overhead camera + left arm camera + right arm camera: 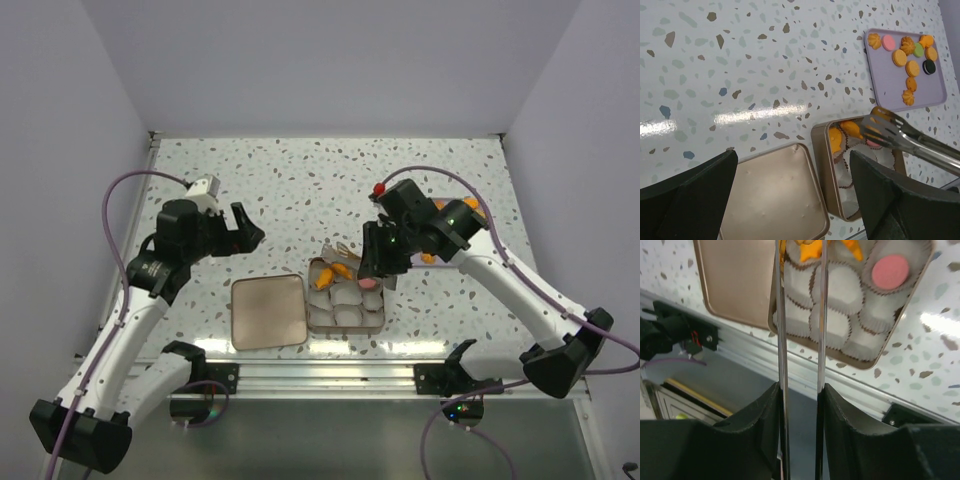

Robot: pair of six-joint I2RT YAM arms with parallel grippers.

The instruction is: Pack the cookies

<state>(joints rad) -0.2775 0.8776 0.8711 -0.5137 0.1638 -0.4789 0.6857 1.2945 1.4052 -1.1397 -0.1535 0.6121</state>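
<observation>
Cookies sit in two spots: most, orange rounds w/ one pink, a green and a dark one (912,67), lie on a flat lavender plastic tray (935,97) at the far right of the speckled table (740,75), well apart from the rest. A few orange pieces (852,129) and one pink round (890,271) are in white pleated paper cups (840,287) inside the open gold rectangular tin (821,165). Its gold lid (772,200) lies flat just beside the tin, on its left. My right gripper (800,390) is clamped on thin silver metal tongs (782,340). Their tips are over the tin's far row by the orange pieces; can't tell if they pinch one. My left gripper (792,154) hangs above the lid w/ fingers spread wide, holding nothing.
</observation>
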